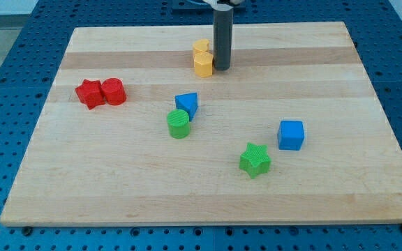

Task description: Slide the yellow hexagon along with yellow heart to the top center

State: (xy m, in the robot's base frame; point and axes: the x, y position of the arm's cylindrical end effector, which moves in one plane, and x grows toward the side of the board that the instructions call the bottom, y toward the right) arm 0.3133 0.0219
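The yellow hexagon point(203, 65) sits near the view's top centre of the wooden board point(117, 188). The yellow heart point(201, 48) lies just above it, touching it. My tip point(222, 67) stands on the board right beside the hexagon, on its right side, touching or nearly touching it. The dark rod rises straight up from there to the view's top edge.
A red star point(88, 93) and a red cylinder point(114, 91) touch at the left. A blue triangle point(187, 104) and a green cylinder point(179, 124) sit mid-board. A blue cube point(291, 134) and a green star point(255, 160) lie lower right.
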